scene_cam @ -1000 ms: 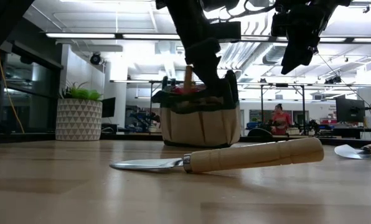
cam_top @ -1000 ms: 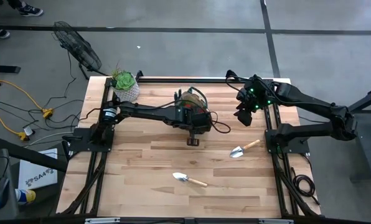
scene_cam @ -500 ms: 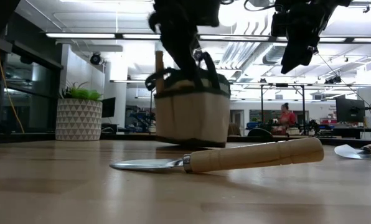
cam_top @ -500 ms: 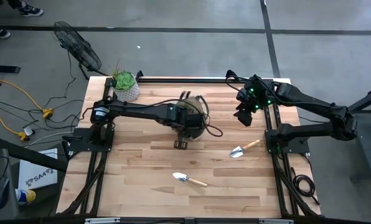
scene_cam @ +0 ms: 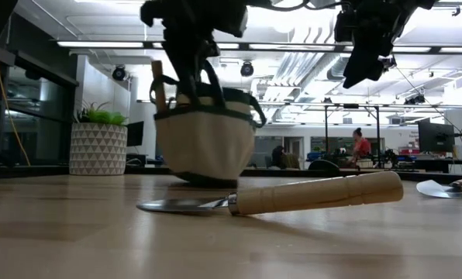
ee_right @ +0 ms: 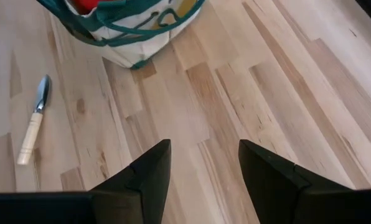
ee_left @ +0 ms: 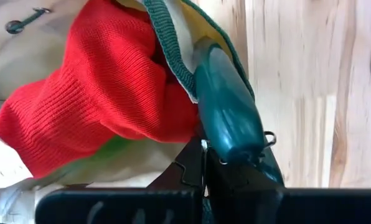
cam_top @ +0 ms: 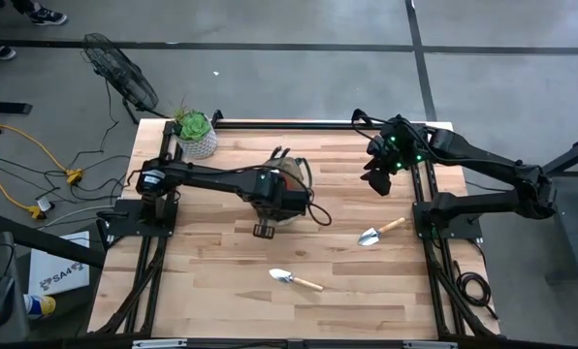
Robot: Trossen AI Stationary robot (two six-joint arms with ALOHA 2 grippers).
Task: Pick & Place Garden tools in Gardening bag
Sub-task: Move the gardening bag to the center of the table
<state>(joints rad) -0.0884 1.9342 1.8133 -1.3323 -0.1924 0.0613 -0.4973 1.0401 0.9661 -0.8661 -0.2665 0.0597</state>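
Since a second ago I have dragged the bag [cam_top: 287,177] toward the plant pot's side and toward the near trowel [cam_top: 294,279]; in the low view it now sits tilted, its base lifted off the table [cam_top: 221,271] on one side, where before it stood flat. My left claw [cam_top: 263,229] is clamped tight on the bag's dark green rim, with a green-handled shear [ee_left: 226,109] pressed right against my fingers [ee_left: 192,168] and the red cloth [ee_left: 104,112] bunched just beside it inside the bag. A pale wooden handle [scene_cam: 158,84] sticks up out of the bag on the side toward the pot. My right claw [cam_top: 377,182] hangs in the air well away from the bag, on the side opposite the pot, fingers [ee_right: 142,171] spread apart and holding nothing. Two trowels lie on the table outside the bag: the near one in front of it, and the second trowel [cam_top: 380,233] below my right claw, farther from the pot. I can read no writing or label on the bag, the tools or the pot.
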